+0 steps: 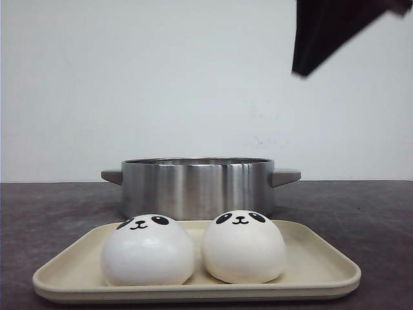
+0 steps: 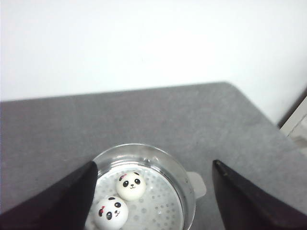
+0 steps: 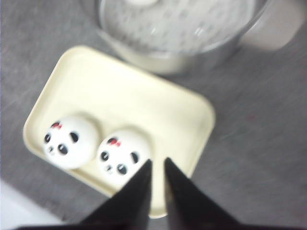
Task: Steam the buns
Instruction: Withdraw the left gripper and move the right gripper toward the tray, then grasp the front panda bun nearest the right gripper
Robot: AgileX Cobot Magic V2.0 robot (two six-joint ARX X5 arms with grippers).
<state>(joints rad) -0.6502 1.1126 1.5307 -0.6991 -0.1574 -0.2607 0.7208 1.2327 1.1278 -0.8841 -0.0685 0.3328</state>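
Our right gripper (image 3: pixel 157 165) hangs above the cream tray (image 3: pixel 144 91) with its fingers nearly together and nothing between them, just beside one of the two buns on the tray. Our left gripper (image 2: pixel 153 184) is spread wide and empty, high over the steamer pot (image 2: pixel 189 191).

Two panda buns (image 2: pixel 131 185) (image 2: pixel 111 212) already sit close together on the pot's perforated rack. The other two, one (image 1: pixel 148 251) and the other (image 1: pixel 244 247), rest side by side along the tray's front edge, almost touching.

We judge the main risk to be the next pick. With the fingers this narrow, coming down now would poke or dent the soft bun rather than straddle it, so they must widen first. Because the buns sit so close, an inner finger could nudge the neighbour toward the tray's rim. A smooth dome may also slip out if gripped too high.

The pot stands directly behind the tray's back edge, its wall rising above the buns, so a carried bun must clear that rim. The side handle (image 1: pixel 286 175) juts out on the right. The dark tabletop (image 1: pixel 374 213) around them shows nothing else.
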